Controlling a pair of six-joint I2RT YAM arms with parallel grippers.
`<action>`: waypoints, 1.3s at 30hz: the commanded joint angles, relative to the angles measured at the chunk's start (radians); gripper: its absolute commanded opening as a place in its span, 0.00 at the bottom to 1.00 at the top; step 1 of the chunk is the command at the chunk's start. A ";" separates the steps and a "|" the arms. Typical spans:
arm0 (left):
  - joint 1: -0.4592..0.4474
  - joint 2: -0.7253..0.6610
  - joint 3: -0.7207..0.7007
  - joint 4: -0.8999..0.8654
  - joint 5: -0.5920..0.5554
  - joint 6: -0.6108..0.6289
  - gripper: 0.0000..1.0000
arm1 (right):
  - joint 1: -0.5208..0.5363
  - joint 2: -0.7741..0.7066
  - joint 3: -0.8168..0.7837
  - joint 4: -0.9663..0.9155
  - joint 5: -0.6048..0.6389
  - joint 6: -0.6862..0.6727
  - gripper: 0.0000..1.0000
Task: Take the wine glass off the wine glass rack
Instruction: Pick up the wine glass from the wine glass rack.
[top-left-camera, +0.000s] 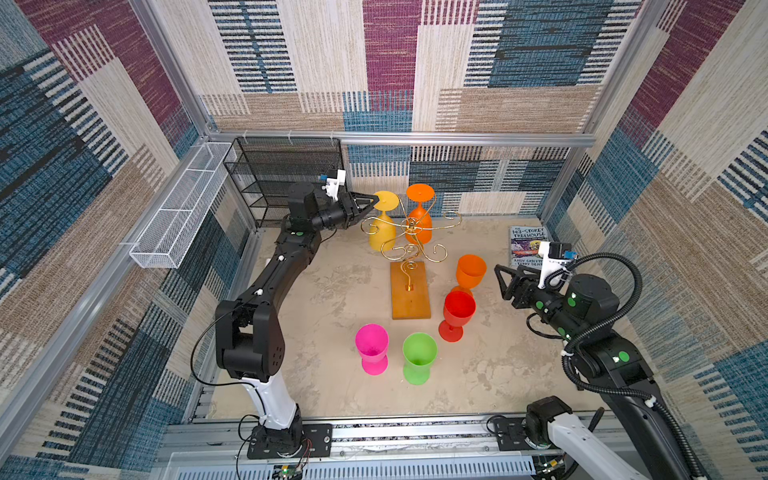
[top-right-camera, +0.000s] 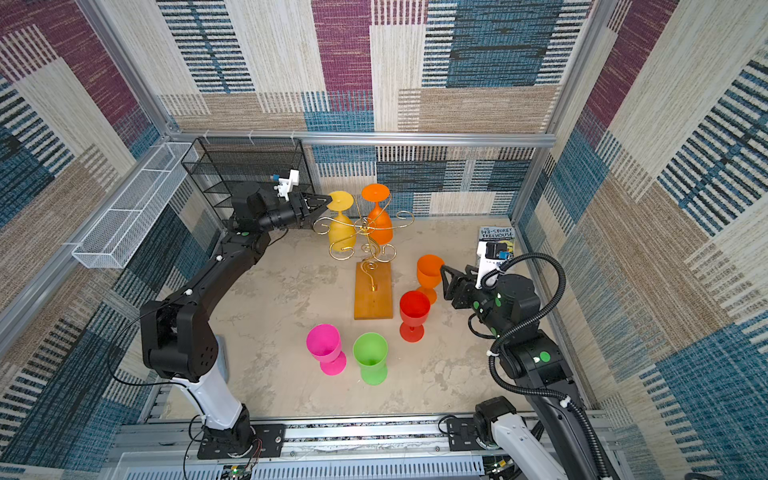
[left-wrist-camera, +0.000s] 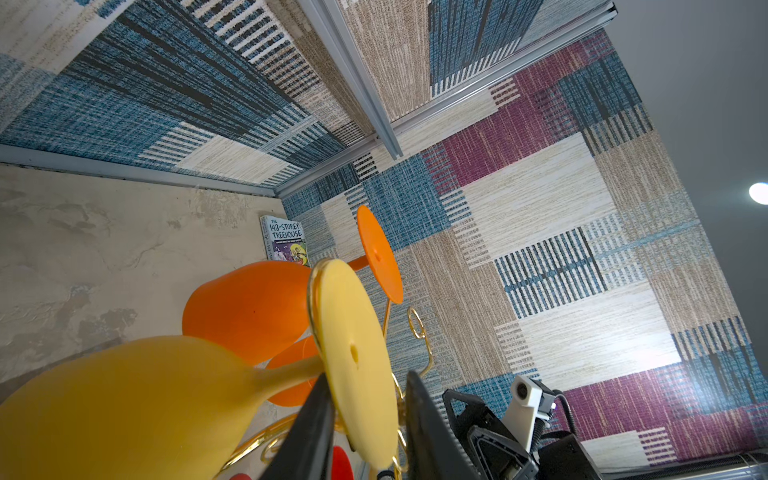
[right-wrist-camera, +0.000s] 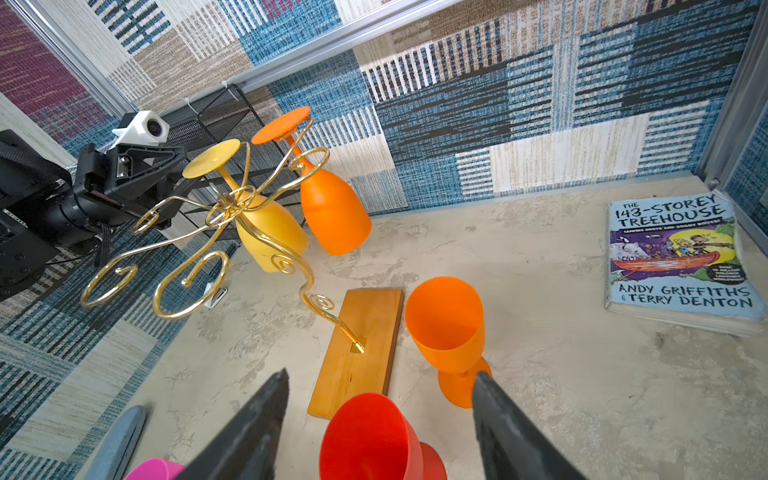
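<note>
Patchwork woven panels wall in a mottled beige tabletop (top-left-camera: 332, 299). At its middle stands the thin gold wire wine glass rack (top-left-camera: 409, 297) on an orange-brown wooden base. The yellow plastic wine glass (top-left-camera: 382, 235) hangs bowl down on the rack's far left, just beside an orange wine glass (top-left-camera: 419, 226). My left pincer (top-left-camera: 370, 204) straddles the yellow foot disc, not yet clamped: one of its fingers (left-wrist-camera: 424, 419) shows a gap. My right pincer (right-wrist-camera: 381, 372) hangs released at the right, holding nothing, near an upright red goblet (top-left-camera: 457, 311).

yellow wine glass (top-left-camera: 382, 235), gold wine glass rack (top-left-camera: 415, 299), patchwork walls (top-left-camera: 540, 62)
</note>
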 joint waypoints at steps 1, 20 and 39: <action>0.000 0.001 0.013 -0.013 0.022 0.024 0.27 | 0.001 0.002 -0.005 0.038 0.010 0.001 0.71; 0.003 0.033 0.017 0.138 0.042 -0.143 0.03 | 0.001 0.006 -0.016 0.035 0.012 0.007 0.72; -0.001 0.055 0.052 0.161 0.051 -0.180 0.00 | 0.001 -0.016 -0.030 0.023 0.027 0.002 0.72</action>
